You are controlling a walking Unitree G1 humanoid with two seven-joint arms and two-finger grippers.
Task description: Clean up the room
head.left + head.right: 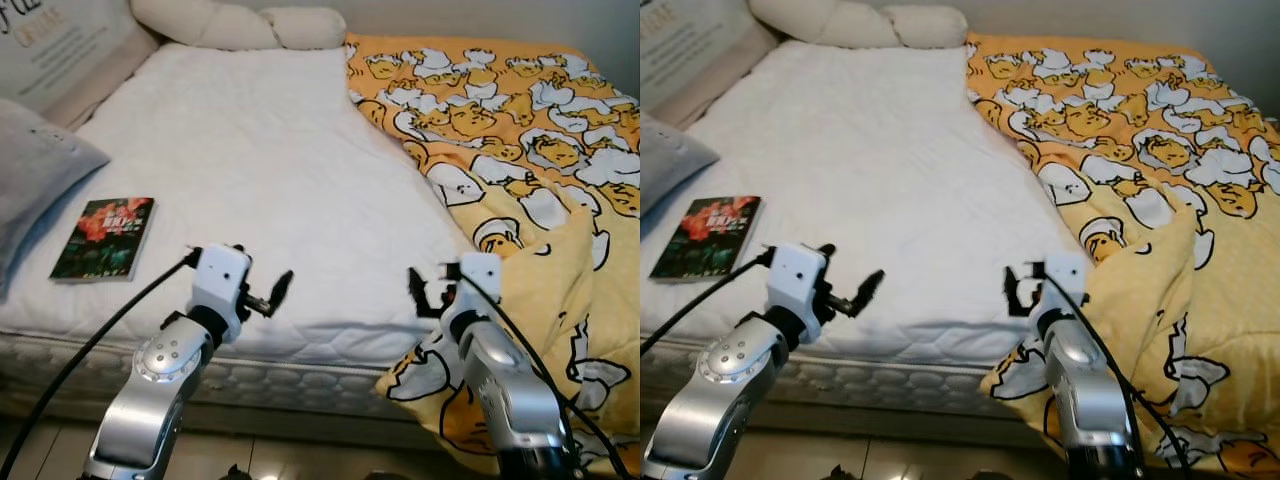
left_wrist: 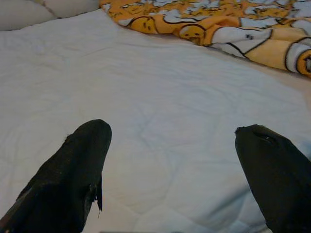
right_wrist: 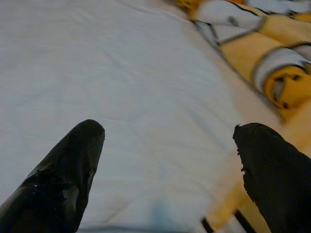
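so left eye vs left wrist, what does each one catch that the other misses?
Left eye: a book and grey pillow on the bed's left side, both silver arms, the right gripper at the blanket's edge. Left wrist: the left gripper's open fingers close up. Shared: white mattress, orange cartoon blanket, cream pillows.

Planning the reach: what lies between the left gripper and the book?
Just bare white mattress between left gripper and book, seen in left eye view.
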